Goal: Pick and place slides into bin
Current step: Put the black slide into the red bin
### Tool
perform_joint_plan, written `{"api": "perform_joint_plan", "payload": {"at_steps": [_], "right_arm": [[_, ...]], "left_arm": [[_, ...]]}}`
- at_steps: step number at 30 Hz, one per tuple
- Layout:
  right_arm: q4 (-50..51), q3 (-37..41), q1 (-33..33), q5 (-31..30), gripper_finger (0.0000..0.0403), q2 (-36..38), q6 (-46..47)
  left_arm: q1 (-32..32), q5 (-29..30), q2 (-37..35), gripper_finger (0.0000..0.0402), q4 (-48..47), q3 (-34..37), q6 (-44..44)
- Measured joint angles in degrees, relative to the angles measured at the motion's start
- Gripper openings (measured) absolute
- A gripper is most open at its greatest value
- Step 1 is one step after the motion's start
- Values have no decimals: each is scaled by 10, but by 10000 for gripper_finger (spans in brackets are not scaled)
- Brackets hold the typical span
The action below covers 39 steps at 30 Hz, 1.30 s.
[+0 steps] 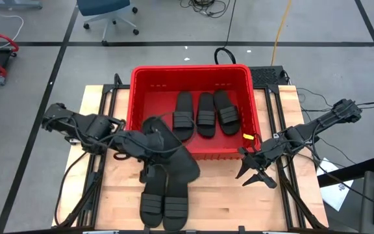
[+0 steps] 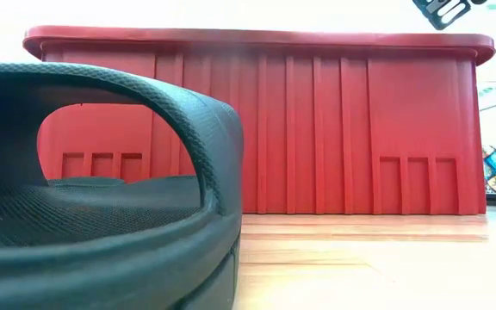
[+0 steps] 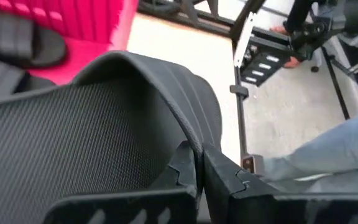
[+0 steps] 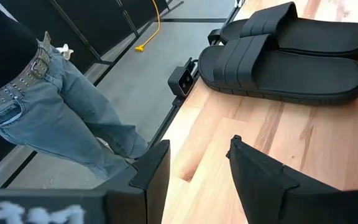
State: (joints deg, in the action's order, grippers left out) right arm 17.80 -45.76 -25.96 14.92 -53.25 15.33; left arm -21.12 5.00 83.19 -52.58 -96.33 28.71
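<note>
Slides (image 4: 284, 59) matte black rubber w/ ribbed straps, bin (image 1: 138, 97) glossy ribbed red plastic, table (image 1: 226, 195) smooth pale wood.

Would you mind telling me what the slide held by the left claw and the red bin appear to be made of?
The held slide looks like matte black rubber or foam: its footbed shows a fine dotted texture and its strap is ribbed, with no shine. The bin looks like moulded red plastic: smooth, slightly glossy ribbed walls under a thick rim.
</note>
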Motion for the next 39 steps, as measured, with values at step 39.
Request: {"api": "perform_joint_plan", "payload": {"at_steps": [39], "right_arm": [[-294, 0, 1, -385, 155, 0, -208]], "left_arm": [[398, -81, -55, 0, -226, 0, -406]]}}
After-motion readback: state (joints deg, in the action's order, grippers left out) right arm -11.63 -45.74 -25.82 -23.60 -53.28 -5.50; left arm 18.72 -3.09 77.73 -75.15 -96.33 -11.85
